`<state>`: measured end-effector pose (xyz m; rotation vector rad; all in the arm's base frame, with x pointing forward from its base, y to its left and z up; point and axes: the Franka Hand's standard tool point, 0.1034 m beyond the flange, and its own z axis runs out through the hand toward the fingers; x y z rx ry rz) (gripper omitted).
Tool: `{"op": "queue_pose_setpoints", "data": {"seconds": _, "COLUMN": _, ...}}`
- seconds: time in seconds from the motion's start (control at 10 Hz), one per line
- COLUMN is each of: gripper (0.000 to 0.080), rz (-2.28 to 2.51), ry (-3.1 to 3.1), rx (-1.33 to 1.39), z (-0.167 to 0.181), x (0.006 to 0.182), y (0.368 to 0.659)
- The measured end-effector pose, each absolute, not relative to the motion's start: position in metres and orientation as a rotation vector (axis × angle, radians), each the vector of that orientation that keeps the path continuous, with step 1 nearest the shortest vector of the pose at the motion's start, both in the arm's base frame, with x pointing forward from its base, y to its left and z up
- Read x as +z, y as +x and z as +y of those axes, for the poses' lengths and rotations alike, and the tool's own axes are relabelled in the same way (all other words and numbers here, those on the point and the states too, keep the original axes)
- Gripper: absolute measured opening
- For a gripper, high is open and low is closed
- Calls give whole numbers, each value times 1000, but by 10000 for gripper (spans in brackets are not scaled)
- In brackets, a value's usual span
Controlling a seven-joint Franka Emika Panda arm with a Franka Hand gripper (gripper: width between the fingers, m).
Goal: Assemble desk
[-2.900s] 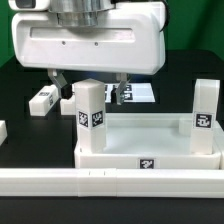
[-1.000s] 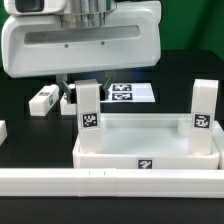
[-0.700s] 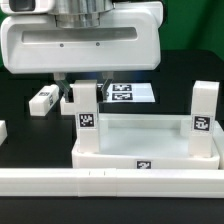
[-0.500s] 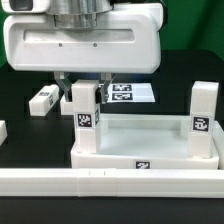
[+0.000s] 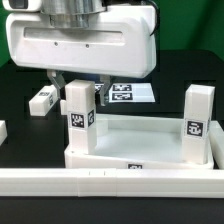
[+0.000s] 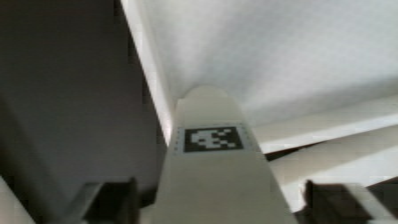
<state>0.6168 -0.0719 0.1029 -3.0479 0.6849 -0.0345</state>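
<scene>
White plastic fills both views. Our jaws stand spread on either side of a leg (image 5: 80, 118) and grip nothing. In the wrist view we see a dark gap between each jaw and the leg, whose tagged face is turned to the camera.

In the exterior view the jaw tips hang below the leg's upper end, under the arm's broad white housing (image 5: 85, 42), which takes up the upper half of the frame. The leg stands upright at the left corner of the top (image 5: 160, 158), centre-left in the frame. We cannot tell how deep it sits in its socket.

A second leg (image 5: 196, 122) stands upright at the top's right corner, at the right of the frame. The top lies across the lower middle, tray side up, with a tag on its front wall. A loose leg (image 5: 42, 100) lies on its side at the left, well apart from the top.

Behind the top, at centre, we make out the marker board (image 5: 128, 93). A long white rail (image 5: 110, 183) runs across the bottom of the frame, just in front of the top.
</scene>
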Motion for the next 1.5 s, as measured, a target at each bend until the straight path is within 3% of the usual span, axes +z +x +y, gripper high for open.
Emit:
{"op": "queue_pose_setpoints", "data": {"seconds": 0.1, "gripper": 551, "rz": 685, "ry": -3048, "rx": -34, "z": -72, "x": 103, "y": 617}}
{"op": "queue_pose_setpoints", "data": {"seconds": 0.2, "gripper": 628, "rz": 684, "ry": -3048, "rx": -34, "z": -72, "x": 103, "y": 617}}
{"op": "queue_pose_setpoints", "data": {"seconds": 0.3, "gripper": 645, "rz": 681, "ry": -3049, "rx": -33, "z": -70, "x": 102, "y": 617}}
{"op": "queue_pose_setpoints", "data": {"seconds": 0.8, "gripper": 649, "rz": 918, "ry": -2950, "rx": -22, "z": -37, "x": 124, "y": 593}}
{"op": "queue_pose_setpoints", "data": {"seconds": 1.2, "gripper": 649, "rz": 971, "ry": -2935, "rx": -23, "z": -35, "x": 121, "y": 591}}
{"op": "queue_pose_setpoints", "data": {"seconds": 1.5, "gripper": 649, "rz": 1112, "ry": -2891, "rx": 3, "z": -17, "x": 110, "y": 572}}
